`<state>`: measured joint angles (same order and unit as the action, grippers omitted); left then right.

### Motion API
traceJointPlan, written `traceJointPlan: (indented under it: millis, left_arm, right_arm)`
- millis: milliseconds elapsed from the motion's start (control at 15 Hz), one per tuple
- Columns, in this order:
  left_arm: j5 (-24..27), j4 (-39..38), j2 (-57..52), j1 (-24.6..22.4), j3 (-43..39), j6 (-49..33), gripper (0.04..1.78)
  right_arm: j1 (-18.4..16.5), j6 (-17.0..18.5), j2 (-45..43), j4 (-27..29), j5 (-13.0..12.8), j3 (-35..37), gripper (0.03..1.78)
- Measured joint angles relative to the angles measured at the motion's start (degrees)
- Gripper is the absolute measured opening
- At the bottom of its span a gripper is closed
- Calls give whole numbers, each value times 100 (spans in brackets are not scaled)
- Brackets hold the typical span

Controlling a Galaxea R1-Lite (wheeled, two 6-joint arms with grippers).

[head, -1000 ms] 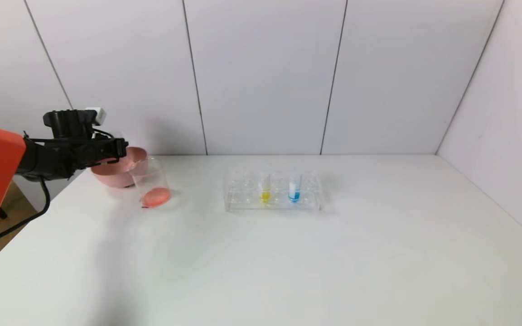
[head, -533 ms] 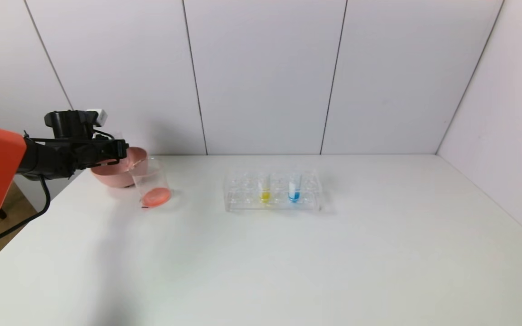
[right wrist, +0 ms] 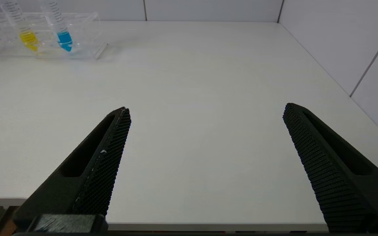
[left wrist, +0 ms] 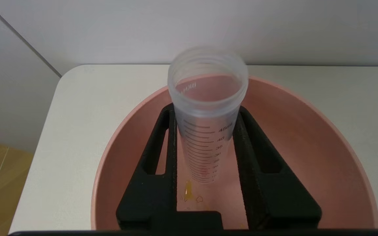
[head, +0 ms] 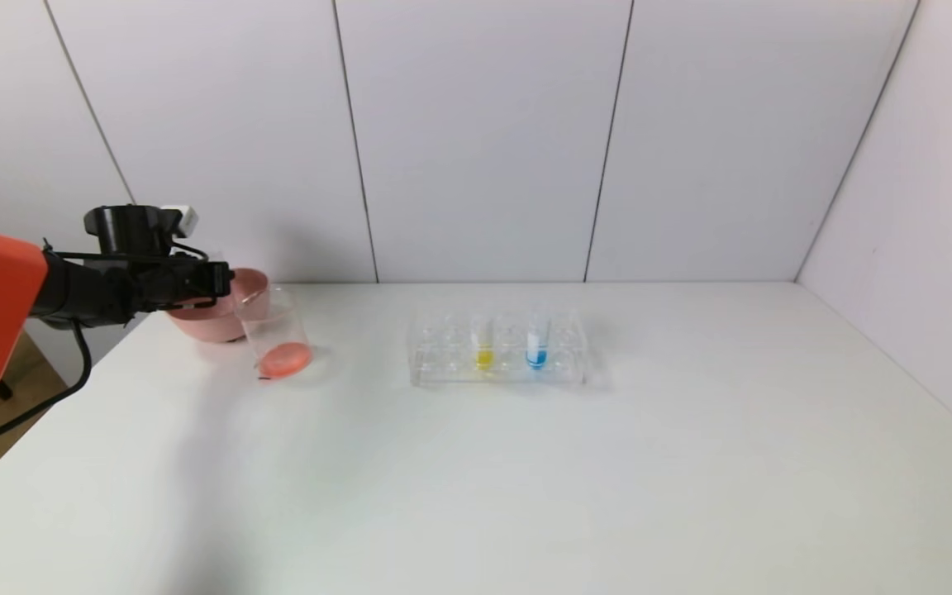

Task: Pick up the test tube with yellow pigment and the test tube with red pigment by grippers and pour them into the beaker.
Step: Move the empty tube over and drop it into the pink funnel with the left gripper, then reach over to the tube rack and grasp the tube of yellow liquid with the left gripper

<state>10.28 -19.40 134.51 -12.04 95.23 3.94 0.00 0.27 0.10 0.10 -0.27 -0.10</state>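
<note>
My left gripper (head: 224,279) is opening around the red-pigment test tube (left wrist: 205,144), a clear tube with dark graduation marks that now looks empty. It is letting go of the tube over the pink bowl (left wrist: 307,137). The beaker (head: 276,330) stands just right of the bowl with red-orange liquid in its bottom. The yellow-pigment test tube (head: 483,343) stands upright in the clear rack (head: 443,355); it also shows in the right wrist view (right wrist: 26,32). My right gripper (right wrist: 205,111) is open and empty over the table's near edge, out of the head view.
A tube with blue liquid (head: 536,343) stands in the rack to the right of the yellow one. A few yellowish drops (left wrist: 189,193) lie inside the pink bowl. Grey walls close the table's back and right side.
My left gripper has sunk slightly and edged to the right over the pink bowl, now letting go of the tube. Nothing else has moved.
</note>
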Motion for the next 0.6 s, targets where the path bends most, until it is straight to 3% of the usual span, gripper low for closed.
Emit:
traceJointPlan:
  millis: [133,400,600]
  left_arm:
    - [2,24,-6,0,30,9,82]
    - [2,22,-20,-2,35,7,145]
    - [2,-9,-48,-2,-4,17,172]
  right_arm:
    - [0,-2,0,0,0,0,170]
    - [0,-2,0,0,2,0,170]
    - [0,0,0,0,2,0,170]
